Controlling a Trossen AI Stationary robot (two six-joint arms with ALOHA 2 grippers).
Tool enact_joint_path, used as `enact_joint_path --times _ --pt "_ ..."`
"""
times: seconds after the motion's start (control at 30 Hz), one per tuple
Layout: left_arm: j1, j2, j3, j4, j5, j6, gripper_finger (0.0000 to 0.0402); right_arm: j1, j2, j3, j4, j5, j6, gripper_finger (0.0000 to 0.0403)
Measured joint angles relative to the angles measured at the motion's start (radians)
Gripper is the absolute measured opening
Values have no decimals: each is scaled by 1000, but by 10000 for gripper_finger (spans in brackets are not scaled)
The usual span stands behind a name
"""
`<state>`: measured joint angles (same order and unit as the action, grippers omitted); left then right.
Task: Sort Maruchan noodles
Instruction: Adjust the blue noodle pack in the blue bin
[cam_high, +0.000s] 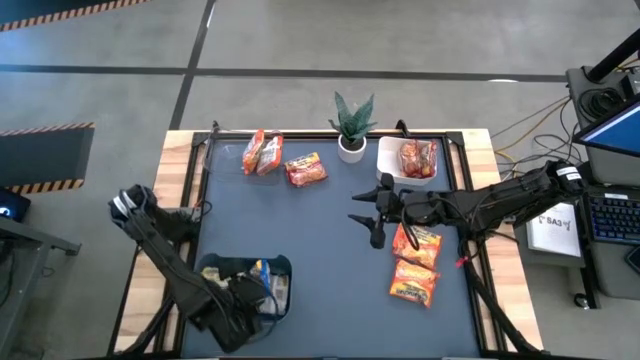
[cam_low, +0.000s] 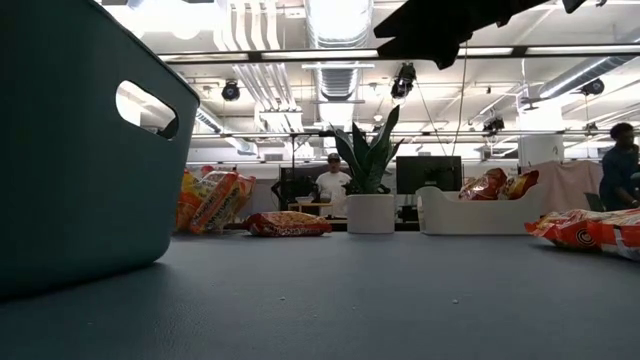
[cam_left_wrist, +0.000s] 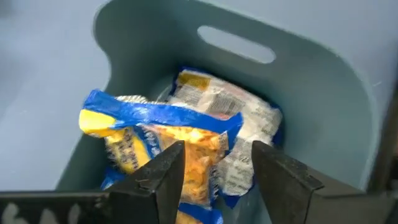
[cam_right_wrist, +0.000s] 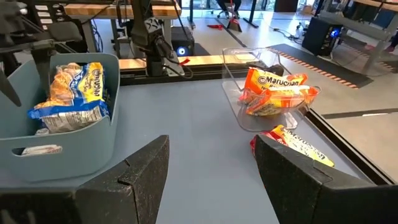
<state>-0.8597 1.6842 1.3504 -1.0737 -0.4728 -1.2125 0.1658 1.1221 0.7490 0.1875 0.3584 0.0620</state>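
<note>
yellow-and-blue noodle packets (cam_left_wrist: 168, 146): heaped inside the blue bin (cam_high: 282, 268) at the near left of the table (cam_high: 320, 270); the topmost one lies directly under the left gripper (cam_left_wrist: 214, 171), whose fingers are parted and hang above it, one each side, clasping nothing.

orange packets, near right: two (cam_high: 417, 262) lying flat on the mat, one behind the other, just beside and partly beneath the right arm. the right gripper (cam_high: 372, 212) hovers near the centre of the table, just left of this pair, fingers apart and empty.

orange packets, clear tub (cam_right_wrist: 239, 93): two in it, at the far left corner of the table; one more orange packet (cam_right_wrist: 298, 144) on the mat beside it.

red packets, white tray (cam_high: 385, 160): one or two (cam_high: 417, 158) inside, at the far right, next to the potted plant (cam_high: 352, 125).

single orange-red packet (cam_high: 306, 171): flat on the mat between the clear tub and the plant.

background: a person (cam_low: 330, 183) seated beyond the table, another person (cam_low: 621, 165) at the right edge of the low view.
</note>
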Motion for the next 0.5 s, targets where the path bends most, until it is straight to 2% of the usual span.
enact_joint_path --times 0.23,0.5 --pt "-4 122 94 -70 1 -5 183 0 0 0 0 -2 -7 224" --pt "-10 145 80 -75 -62 -85 173 0 0 -1 0 -2 -12 224"
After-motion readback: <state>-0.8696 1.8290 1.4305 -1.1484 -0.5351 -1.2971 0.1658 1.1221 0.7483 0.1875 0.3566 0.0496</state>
